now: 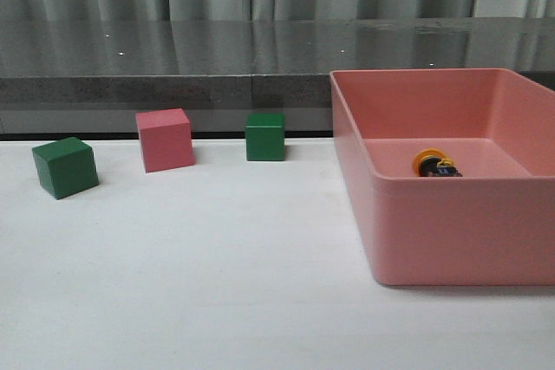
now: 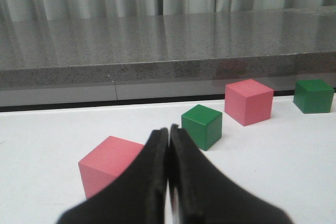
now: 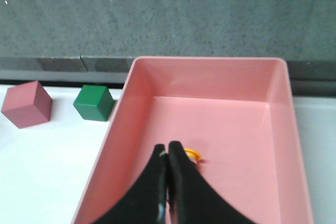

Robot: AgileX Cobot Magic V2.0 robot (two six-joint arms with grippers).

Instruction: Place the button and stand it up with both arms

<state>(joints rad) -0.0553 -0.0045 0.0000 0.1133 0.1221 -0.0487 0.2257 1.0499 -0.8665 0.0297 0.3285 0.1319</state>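
Observation:
The button (image 1: 434, 164) lies on its side on the floor of the pink bin (image 1: 460, 223), yellow cap toward the left. In the right wrist view only its yellow cap (image 3: 192, 154) shows, just beyond my right gripper (image 3: 168, 148), which is shut and empty above the bin (image 3: 118, 135). My left gripper (image 2: 169, 129) is shut and empty over the white table, with a green cube (image 2: 107, 161) just beyond its tips. Neither arm shows in the front view.
On the table's left half stand a green cube (image 1: 65, 166), a pink cube (image 1: 165, 139) and a second green cube (image 1: 264, 136). The left wrist view shows a green cube (image 2: 202, 125), a pink cube (image 2: 249, 101) and a far green cube (image 2: 313, 96). A grey ledge (image 1: 173, 58) runs behind the table.

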